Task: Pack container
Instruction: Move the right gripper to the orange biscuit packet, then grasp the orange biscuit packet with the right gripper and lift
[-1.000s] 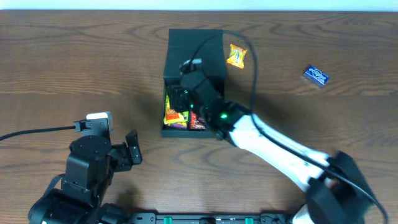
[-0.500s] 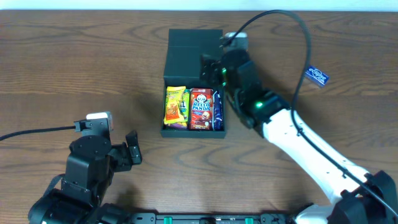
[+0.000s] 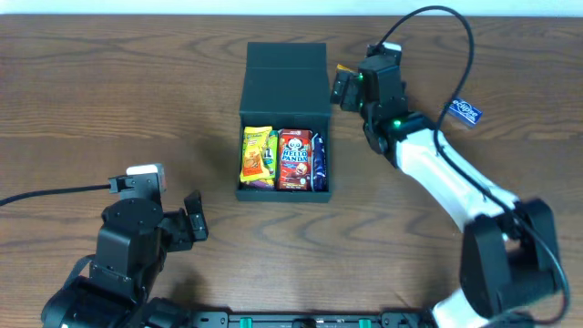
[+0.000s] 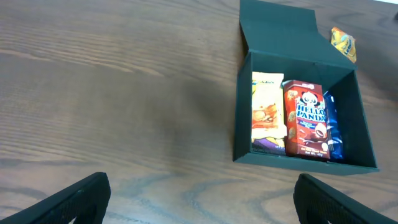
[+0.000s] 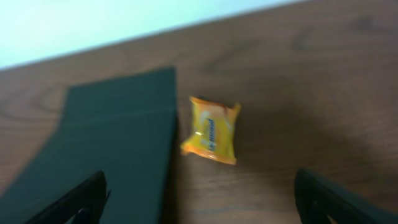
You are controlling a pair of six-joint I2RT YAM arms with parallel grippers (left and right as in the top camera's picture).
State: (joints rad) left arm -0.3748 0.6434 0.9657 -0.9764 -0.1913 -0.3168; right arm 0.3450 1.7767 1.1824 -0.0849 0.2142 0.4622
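The black container [image 3: 284,89] lies open mid-table, its flap lid folded back; it also shows in the left wrist view [image 4: 244,112]. Inside are a yellow packet [image 3: 256,155], a red Hello Panda box [image 3: 294,158] and a blue packet [image 3: 318,160]. A small yellow snack packet [image 5: 211,129] lies on the table just right of the lid [image 5: 112,143]. My right gripper [image 5: 199,196] is open and empty, hovering over the lid's right edge near that packet. My left gripper [image 4: 199,199] is open and empty, low over the table near the front left.
A blue snack packet [image 3: 463,111] lies on the wooden table at the far right. The right arm [image 3: 437,173] stretches from the front right towards the lid. A cable [image 3: 55,193] runs left from the left arm.
The right gripper has lifted out of the container and moved back and right, to the lid's right edge. The packets inside are now uncovered. The left arm has not moved.
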